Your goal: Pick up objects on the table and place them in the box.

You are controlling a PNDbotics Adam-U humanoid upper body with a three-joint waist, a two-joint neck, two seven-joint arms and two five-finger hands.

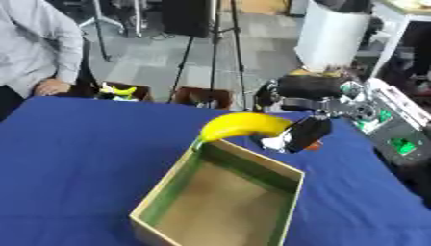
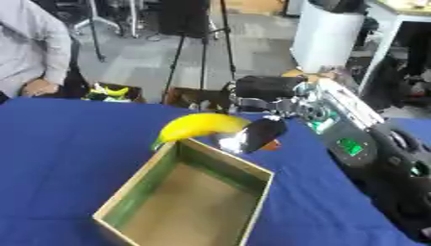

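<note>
The right hand (image 1: 301,136) has its fingers curled round one end of a yellow banana (image 1: 242,126), carrying it above the far rim of the open cardboard box (image 1: 160,192) on the blue table (image 1: 76,158). I judge the banana light, smooth and easily bruised, stiff enough to stay level when held near one end as here, though a hold nearer its middle would balance better. The left hand shows in neither view.

The banana (image 1: 240,127) looks smooth and a bit shiny. The box (image 1: 160,191) looks like plain brown cardboard, dull, with green on its inside walls. Soft blue cloth covers the tabletop (image 1: 76,158) around the box.
</note>
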